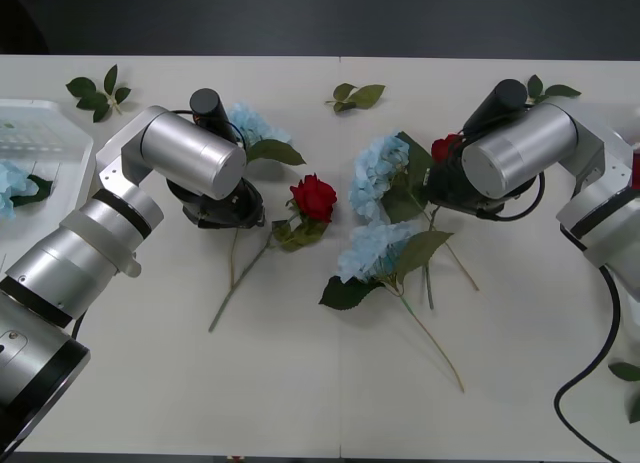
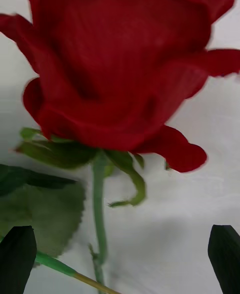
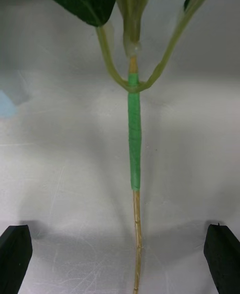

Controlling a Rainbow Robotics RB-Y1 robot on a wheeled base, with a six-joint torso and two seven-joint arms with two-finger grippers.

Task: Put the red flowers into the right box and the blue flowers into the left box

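Observation:
My left gripper [image 3: 120, 259] is open low over the table, its black fingers either side of the taped stem [image 3: 134, 138] of a blue flower [image 1: 257, 126] at the back left. My right gripper [image 2: 120, 259] is also open, just in front of the bloom of a red flower [image 2: 120, 58] whose stem [image 2: 98, 214] runs between the fingers; in the front view this rose [image 1: 444, 147] peeks out beside the right wrist. Another red flower [image 1: 313, 196] lies mid-table. Two blue flowers [image 1: 378, 171] [image 1: 369, 250] lie right of it. The left box [image 1: 60, 123] holds a blue flower [image 1: 10, 183]. The right box is out of view.
Loose green leaf sprigs lie at the back left [image 1: 98, 93], back middle [image 1: 358, 95], back right [image 1: 548, 88] and near the right edge [image 1: 628, 371]. A second stem [image 2: 60, 266] crosses near my right gripper's finger. The table's front half is mostly bare white.

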